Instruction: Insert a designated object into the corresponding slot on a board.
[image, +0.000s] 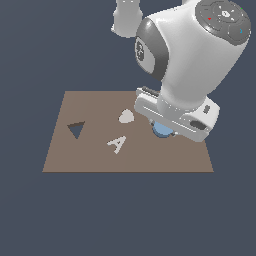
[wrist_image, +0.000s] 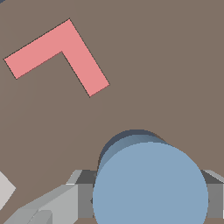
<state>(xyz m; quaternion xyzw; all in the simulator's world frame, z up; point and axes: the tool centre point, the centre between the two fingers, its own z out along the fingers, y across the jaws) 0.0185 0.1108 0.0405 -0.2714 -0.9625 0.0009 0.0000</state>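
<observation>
Left to right in the exterior view: brown board (image: 90, 155) with triangular hole (image: 76, 129), white letter A (image: 117, 144), white rounded piece (image: 126, 116), then light-blue disc (image: 161, 131) under the gripper (image: 167, 131). In the wrist view the fingers (wrist_image: 61, 203) look clamped on the disc's rim, above plain brown board; pink L-piece (wrist_image: 59, 54) nearby. Disc probably light, rigid, smooth; hold it across opposite rim edges.

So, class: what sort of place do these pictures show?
Probably a simulated test scene: a brown board floats on a flat, featureless dark ground, and the gripper holds a light-blue disc above it.
</observation>
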